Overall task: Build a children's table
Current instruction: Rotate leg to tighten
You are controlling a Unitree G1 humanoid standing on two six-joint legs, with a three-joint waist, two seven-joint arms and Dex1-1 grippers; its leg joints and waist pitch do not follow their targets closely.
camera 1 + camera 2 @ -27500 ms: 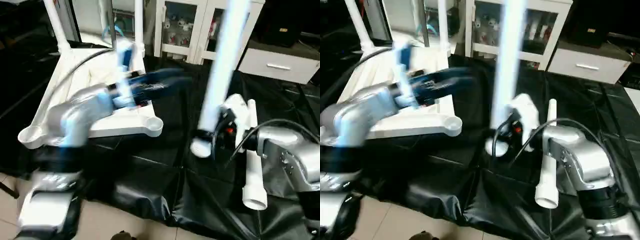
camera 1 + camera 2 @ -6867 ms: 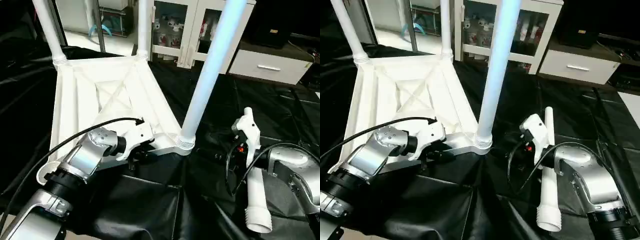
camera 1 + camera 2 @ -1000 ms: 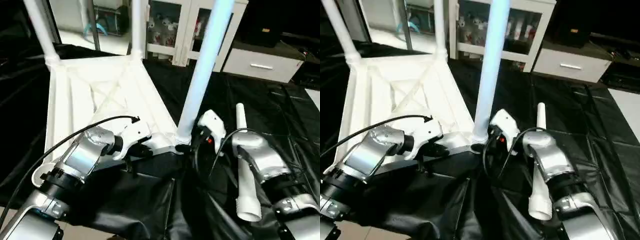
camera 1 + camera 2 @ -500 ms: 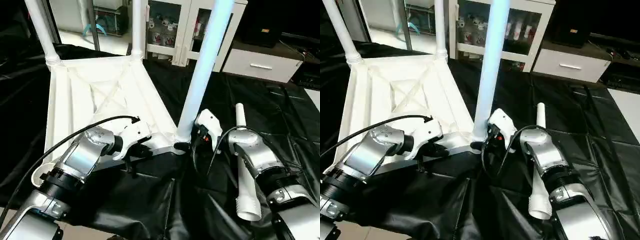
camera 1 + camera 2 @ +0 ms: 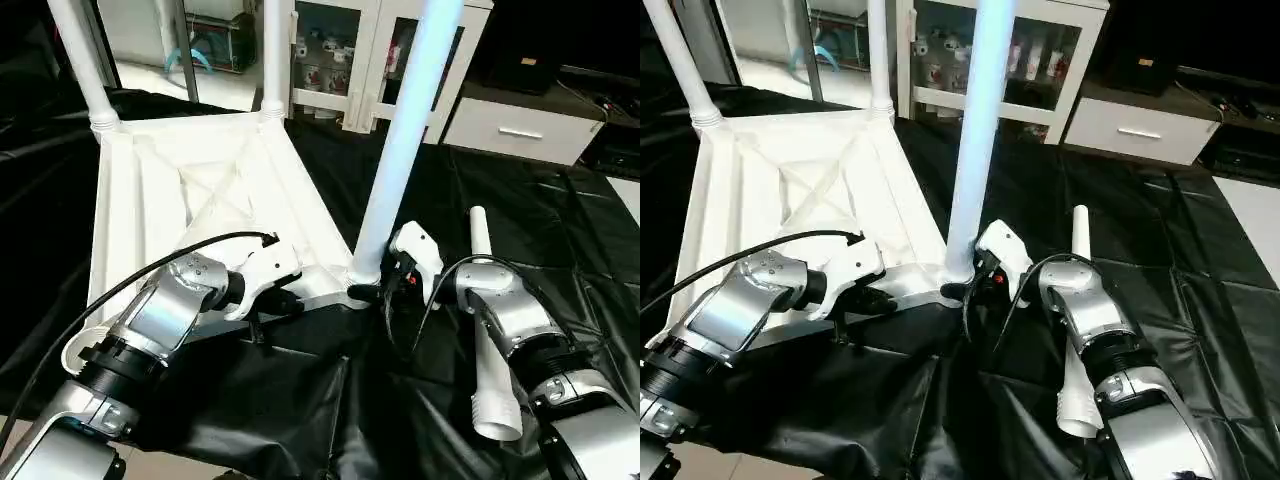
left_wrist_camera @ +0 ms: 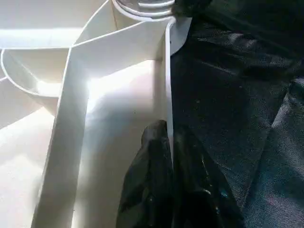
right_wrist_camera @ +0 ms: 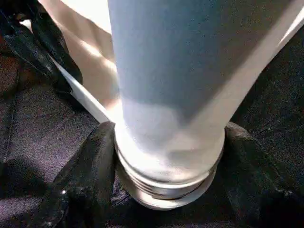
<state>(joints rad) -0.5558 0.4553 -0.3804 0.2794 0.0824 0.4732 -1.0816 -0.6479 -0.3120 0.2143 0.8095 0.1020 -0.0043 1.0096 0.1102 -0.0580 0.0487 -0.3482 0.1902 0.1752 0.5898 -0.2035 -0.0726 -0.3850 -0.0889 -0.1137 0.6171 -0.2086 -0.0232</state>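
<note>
The upturned top (image 5: 190, 190) lies on the black tabletop (image 5: 560, 200). The left end effector (image 6: 172, 142) is clenched on its rim. The right end effector (image 7: 166, 156) grasps the third leg (image 5: 395, 180) at its socket; seating it comes next, then fetching the spare leg (image 5: 490, 340) lying beside.

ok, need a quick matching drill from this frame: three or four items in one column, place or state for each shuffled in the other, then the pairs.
Items
1. left gripper
2. right gripper
3. loose leg
4. table top

States
A. lying flat on the black cover, beside the right forearm
B. upside down, ribbed underside showing
C. shut on the table top's thin near edge wall
D. fingers on either side of the base of the near upright leg

Pairs: 1-C, 2-D, 3-A, 4-B
</note>
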